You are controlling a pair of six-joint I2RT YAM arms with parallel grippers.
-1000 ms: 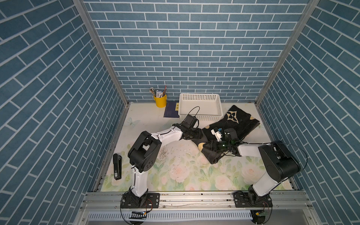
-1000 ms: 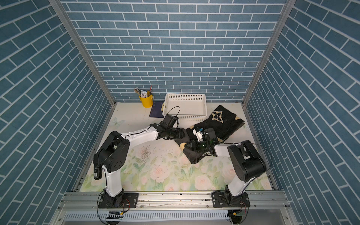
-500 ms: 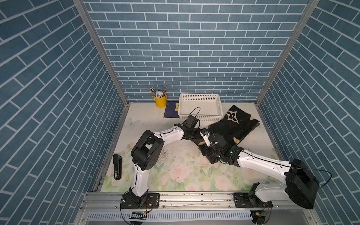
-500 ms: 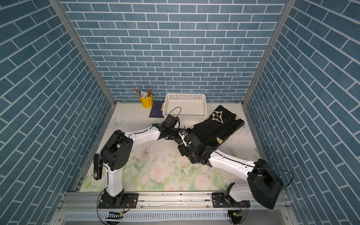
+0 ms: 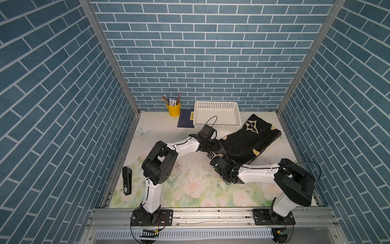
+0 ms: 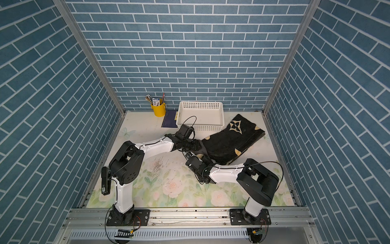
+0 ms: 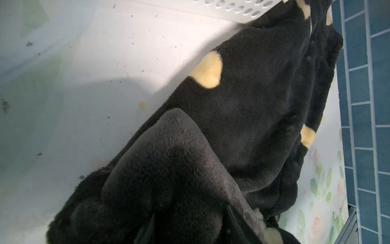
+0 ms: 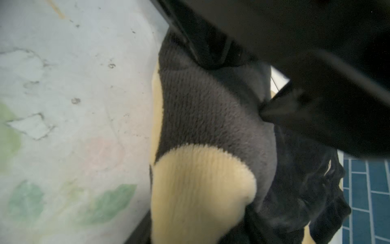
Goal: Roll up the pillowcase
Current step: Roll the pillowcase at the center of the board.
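Note:
The pillowcase [image 5: 249,139] [image 6: 230,141] is a black plush cloth with cream motifs, lying slantwise at the back right with its left long edge against the basket's front right corner. My left gripper [image 5: 217,146] [image 6: 199,145] is at its near-left end, shut on a bunched fold; the left wrist view shows this grey-black fold [image 7: 179,158] heaped over the jaws. My right gripper [image 5: 219,158] [image 6: 200,158] sits just in front of the left one, at the same end. A cream patch of cloth [image 8: 196,190] fills its jaws, and the left gripper [image 8: 316,109] looms close above.
A white perforated basket [image 5: 217,125] stands at the back, touching the cloth. A yellow cup of pens [image 5: 173,109] and a dark blue booklet [image 5: 185,121] lie to its left. A black stapler-like object [image 5: 127,180] rests by the left wall. Brick walls close three sides.
The right arm swung wide and came back folded, and its gripper shifted left onto the cloth's near-left end. The cloth's near flap has drawn back. The left gripper has hardly moved.

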